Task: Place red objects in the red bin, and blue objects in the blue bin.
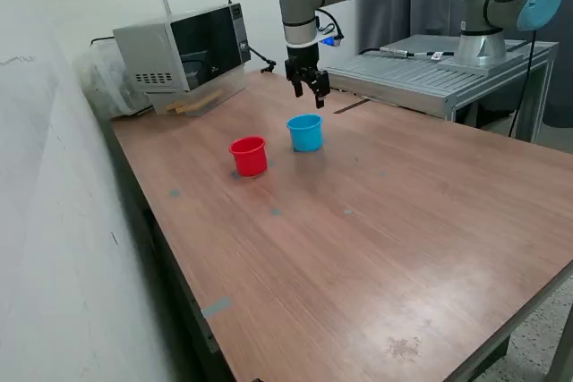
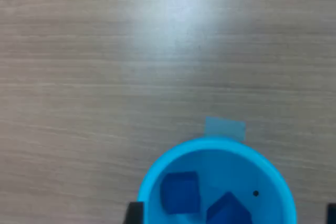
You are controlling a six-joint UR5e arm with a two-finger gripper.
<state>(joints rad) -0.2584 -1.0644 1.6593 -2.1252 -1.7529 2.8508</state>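
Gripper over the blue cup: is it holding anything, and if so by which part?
Nothing is held. The gripper hangs open above the light blue cup, with nothing between its fingers; two dark blue cubes already lie inside the cup.

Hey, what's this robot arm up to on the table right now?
The UR5e arm's tool hangs above the small round light blue plastic cup, holding nothing that shows. The wrist view looks down into that cup, where two small dark blue cubes lie. The small round red plastic cup stands beside it on the wooden table; its inside isn't visible.
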